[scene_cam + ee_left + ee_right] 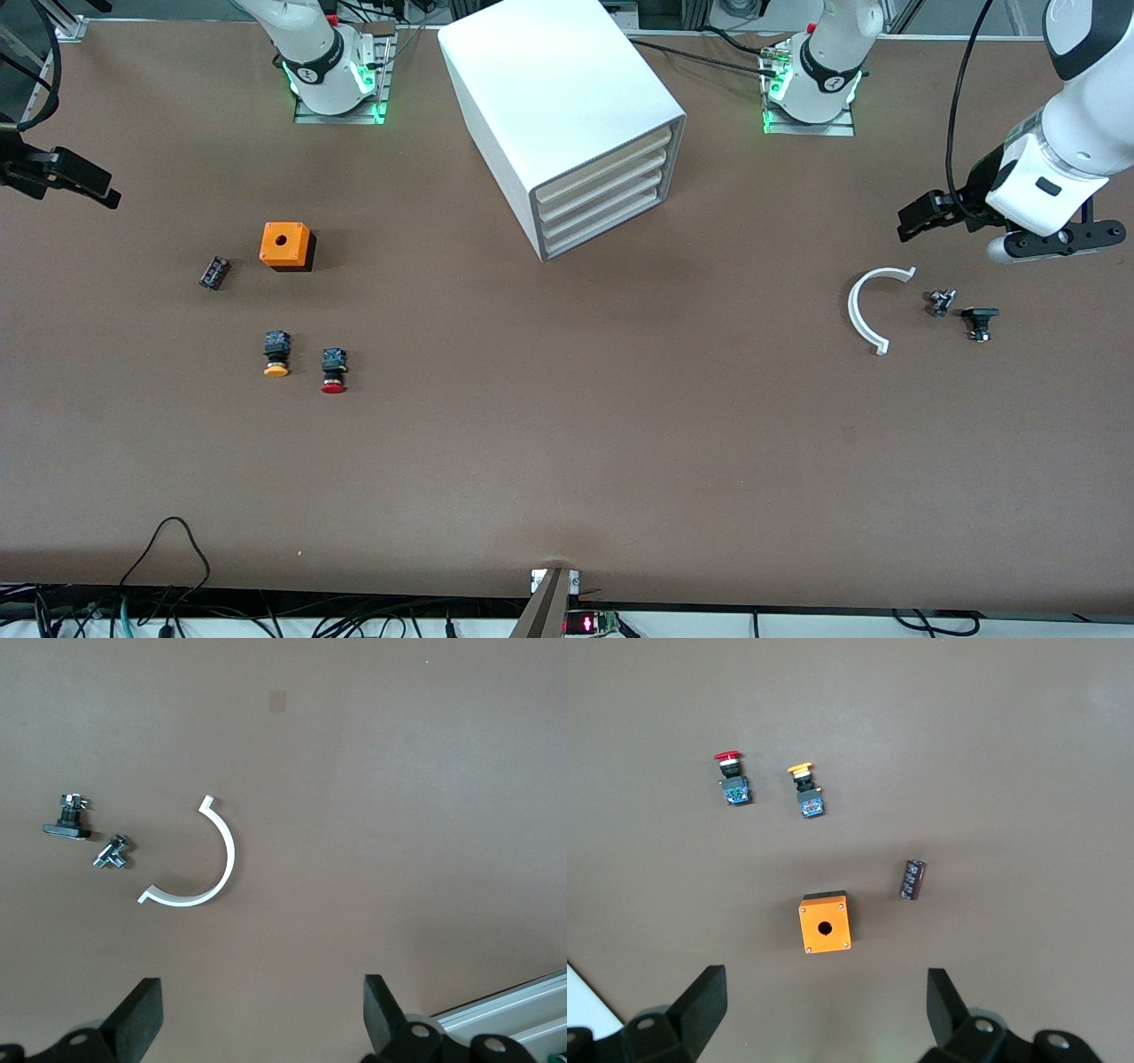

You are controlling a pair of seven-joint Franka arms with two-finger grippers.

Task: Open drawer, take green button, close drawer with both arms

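The white cabinet stands at the middle of the table near the robots' bases. All four of its drawers are shut; the bottom drawer shows only its cream front. The green button is hidden. My left gripper is open and empty, up over the table at the left arm's end; it also shows in the left wrist view. My right gripper is open and empty over the right arm's end of the table; it also shows in the right wrist view.
A white half ring, a small bolt and a black part lie under the left gripper. An orange box, a black block, a yellow button and a red button lie toward the right arm's end.
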